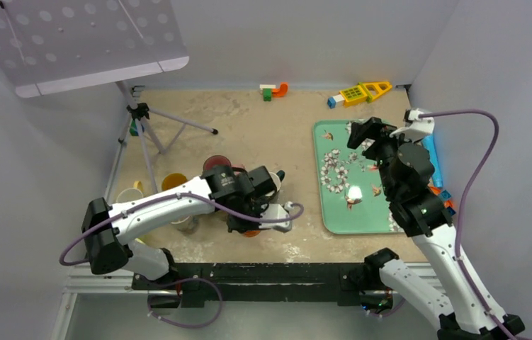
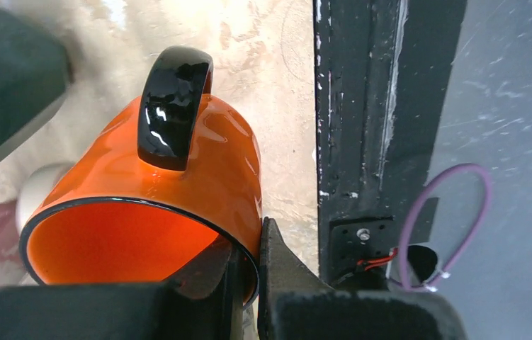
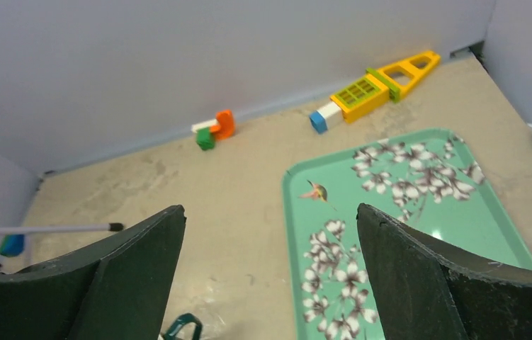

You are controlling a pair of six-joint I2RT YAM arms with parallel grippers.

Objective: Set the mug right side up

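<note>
Pinching the orange mug (image 2: 178, 177) by its rim, the left gripper (image 2: 245, 283) holds it tipped sideways near the six o'clock edge of the table (image 1: 248, 127); mid-flip, likely needing a wrist roll to bring the mouth up; the right gripper (image 3: 266, 234) hangs spread wide over the floral tray (image 3: 454, 219)

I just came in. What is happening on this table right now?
The left gripper is shut on the rim of an orange mug with a black handle, one finger inside and one outside. The mug is tipped over, its opening facing the left wrist camera, so it is not yet right side up. The right gripper hangs open above the green flowered tray and holds nothing.
</note>
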